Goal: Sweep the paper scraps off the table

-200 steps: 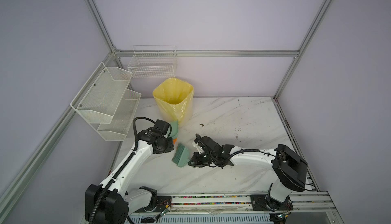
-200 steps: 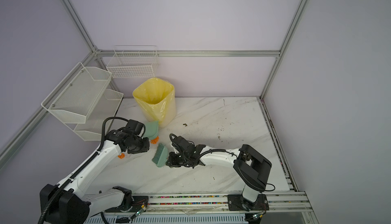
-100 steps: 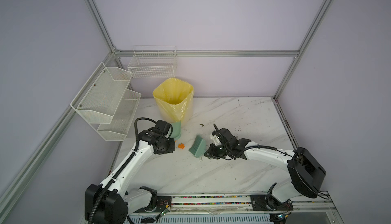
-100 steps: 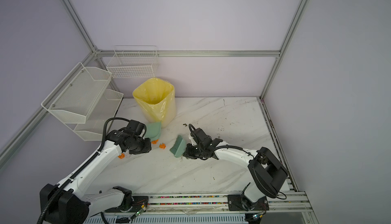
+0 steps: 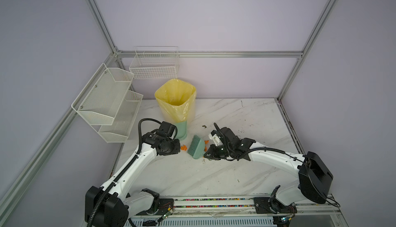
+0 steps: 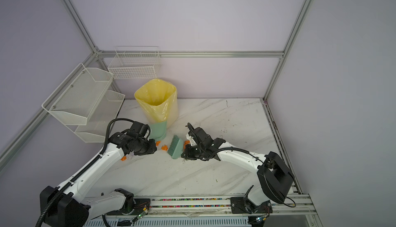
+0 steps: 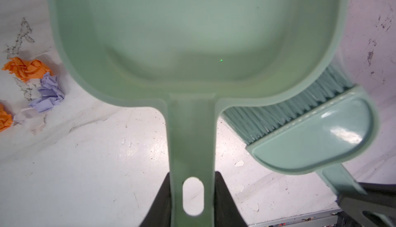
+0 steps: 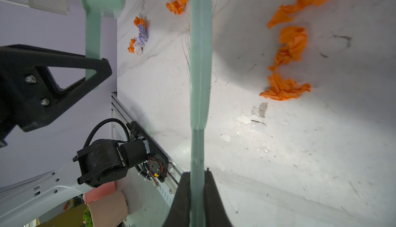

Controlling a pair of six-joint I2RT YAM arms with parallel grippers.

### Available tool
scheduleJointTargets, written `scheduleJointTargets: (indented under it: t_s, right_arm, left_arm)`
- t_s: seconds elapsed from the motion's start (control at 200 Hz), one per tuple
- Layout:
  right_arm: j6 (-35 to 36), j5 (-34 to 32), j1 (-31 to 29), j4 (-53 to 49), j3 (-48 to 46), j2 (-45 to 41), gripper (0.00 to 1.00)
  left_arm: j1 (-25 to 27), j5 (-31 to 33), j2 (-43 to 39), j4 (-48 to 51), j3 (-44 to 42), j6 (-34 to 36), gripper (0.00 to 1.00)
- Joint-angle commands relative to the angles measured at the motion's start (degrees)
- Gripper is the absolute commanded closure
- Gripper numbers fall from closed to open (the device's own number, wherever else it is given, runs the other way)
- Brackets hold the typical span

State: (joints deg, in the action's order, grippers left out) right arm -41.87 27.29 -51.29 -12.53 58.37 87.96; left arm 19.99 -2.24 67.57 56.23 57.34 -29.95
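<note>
My left jaws pinch the dustpan's (image 7: 192,43) flat handle, its smooth, empty green scoop set to catch, I'd judge. The right jaws clamp the brush (image 5: 196,148) stem, stiff bristles facing the pan. The paper scraps (image 8: 287,65) — crumpled orange and lilac wads — lie on the veined table (image 5: 214,176) beside both.

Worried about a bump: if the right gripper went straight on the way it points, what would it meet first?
Probably the orange paper scraps lying just beyond the brush that the right gripper holds; depth is hard to judge.
</note>
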Motion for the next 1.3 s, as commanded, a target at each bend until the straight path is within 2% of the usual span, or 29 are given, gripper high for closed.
scheduleJointTargets:
  t_s: [0.0, 0.29, 0.475, 0.745, 0.945, 1.13, 1.295]
  right_arm:
    - [-1.0, 1.3, -2.2, 4.7, 4.1, 4.2, 1.0]
    - [-0.7, 2.6, -2.4, 8.0, 7.2, 11.2, 1.0]
    - [-0.4, 2.0, 0.7, 8.0, 3.0, 12.1, 1.0]
    - [-0.5, 1.5, 8.4, 5.7, -5.5, 3.3, 1.0]
    - [1.0, 3.1, 12.7, 0.9, -10.5, -6.5, 1.0]
    - [2.5, 1.4, 12.7, -4.8, -5.2, -13.6, 1.0]
    - [8.2, -4.3, 13.9, -13.0, 1.3, -12.8, 1.0]
  left_arm:
    - [0.0, 1.9, -1.5, -0.7, -0.8, -0.6, 1.0]
    - [0.0, 3.5, -2.4, 0.7, -0.6, -0.5, 1.0]
    - [0.1, 2.2, -2.3, 1.4, 0.1, 0.6, 1.0]
    - [0.7, 0.0, -1.9, 0.8, -0.7, 0.0, 1.0]
    - [4.5, 0.1, -0.4, -1.0, -1.5, -1.7, 1.0]
    - [8.0, 0.0, 0.4, -2.1, -1.7, -3.2, 1.0]
    - [10.7, 0.1, 0.0, -2.0, -2.2, -4.3, 1.0]
